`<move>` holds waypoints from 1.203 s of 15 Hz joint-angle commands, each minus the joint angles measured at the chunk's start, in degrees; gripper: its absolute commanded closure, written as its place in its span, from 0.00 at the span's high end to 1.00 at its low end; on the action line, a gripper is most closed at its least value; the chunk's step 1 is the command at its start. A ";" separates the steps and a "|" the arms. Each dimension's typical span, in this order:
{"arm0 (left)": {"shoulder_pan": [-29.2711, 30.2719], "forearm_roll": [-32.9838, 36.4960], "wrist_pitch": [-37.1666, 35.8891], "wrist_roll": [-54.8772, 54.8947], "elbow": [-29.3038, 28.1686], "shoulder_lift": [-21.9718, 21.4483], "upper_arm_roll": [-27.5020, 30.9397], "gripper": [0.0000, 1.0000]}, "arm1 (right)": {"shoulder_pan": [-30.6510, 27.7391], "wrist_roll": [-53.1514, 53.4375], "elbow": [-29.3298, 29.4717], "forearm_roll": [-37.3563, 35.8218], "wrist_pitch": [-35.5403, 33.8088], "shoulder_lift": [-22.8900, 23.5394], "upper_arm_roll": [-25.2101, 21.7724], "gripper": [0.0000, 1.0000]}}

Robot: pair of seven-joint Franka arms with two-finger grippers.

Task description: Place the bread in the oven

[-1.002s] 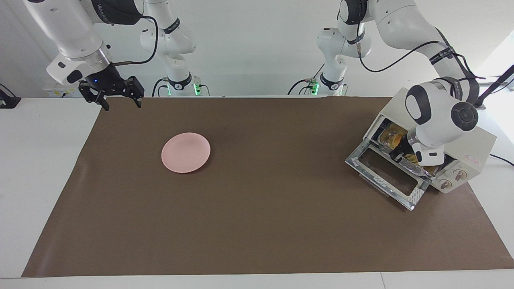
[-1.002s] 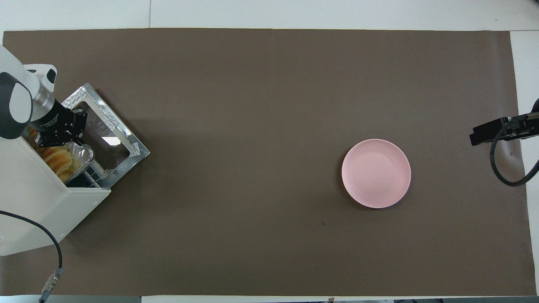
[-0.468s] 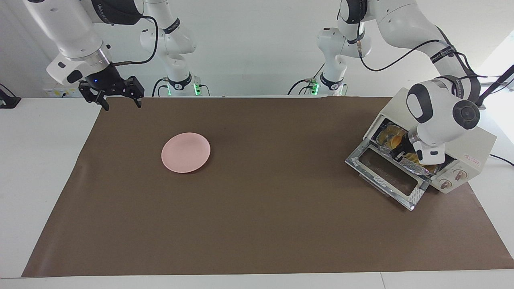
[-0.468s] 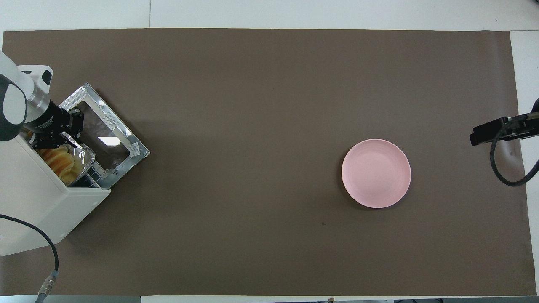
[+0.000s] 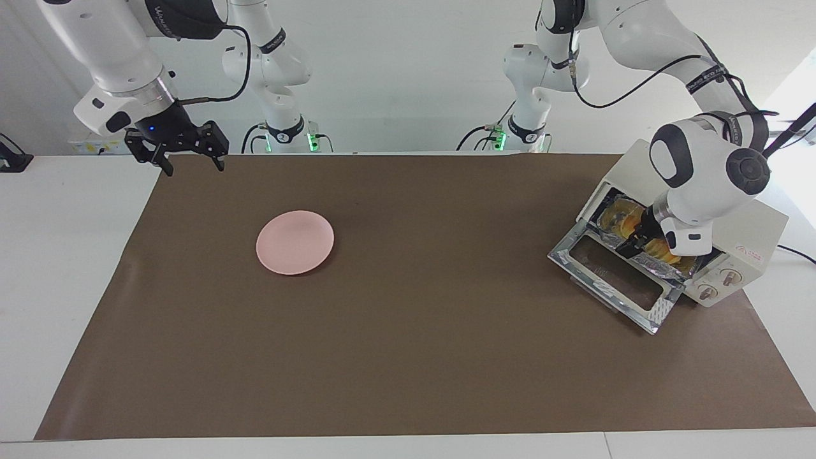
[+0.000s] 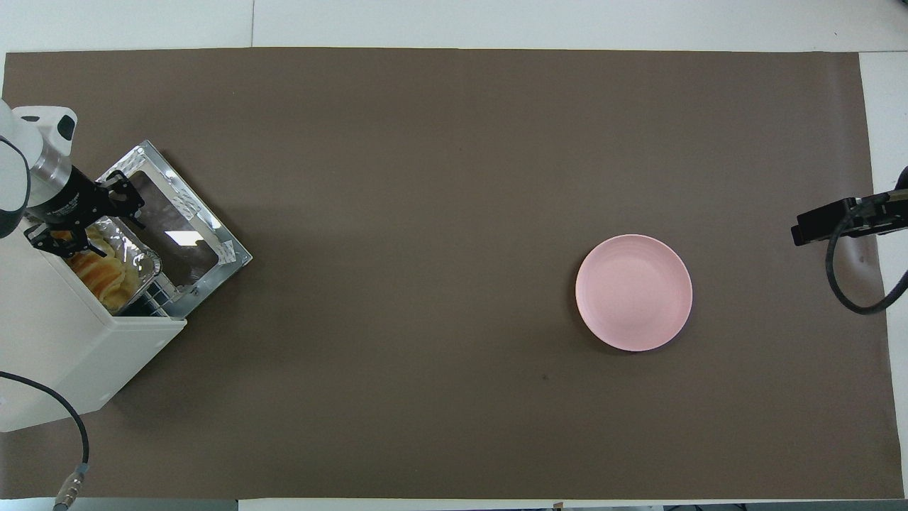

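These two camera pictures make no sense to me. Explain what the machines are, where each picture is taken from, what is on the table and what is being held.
Two white robot arms work at a table covered with a brown mat. One picture looks at them from across the table, so its sides are swapped; the other looks down from above.

A cream-white toaster oven stands at the left arm's end, its glass door dropped open. Inside, the bread lies in a crinkled foil tray.

The left gripper is at the oven's mouth, over the tray. In the picture from above its fingers are spread apart and hold nothing.

A pink plate, with nothing on it, lies toward the right arm's end. The right gripper waits open in the air over the mat's edge at that end, holding nothing.
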 commanded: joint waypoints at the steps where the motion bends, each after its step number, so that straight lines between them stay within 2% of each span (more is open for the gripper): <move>1: 0.38 1.30 -2.80 0.67 0.67 -1.70 0.64 1.00 | -1.01 0.75 0.36 0.74 -0.83 0.08 0.87 1.00; 6: 0.29 1.12 -6.32 0.84 6.12 -2.49 0.56 1.00 | -1.01 0.84 0.36 0.74 -0.83 0.08 0.87 1.00; 8: 0.12 1.21 -6.33 1.28 7.70 -4.42 0.47 1.00 | -1.01 0.75 0.36 0.74 -0.83 0.08 0.87 1.00; 11: 0.21 1.21 -6.59 4.87 8.77 -8.98 0.47 1.00 | -1.10 0.75 0.28 0.74 -0.83 0.08 0.87 1.00; 16: 0.56 1.47 -10.70 22.08 7.89 -16.45 0.64 1.00 | -1.01 0.75 0.36 0.74 -0.83 0.08 0.87 1.00; 18: 0.91 4.18 -11.16 27.27 6.40 -19.88 0.56 1.00 | -1.01 0.75 0.36 0.74 -0.83 0.08 0.87 1.00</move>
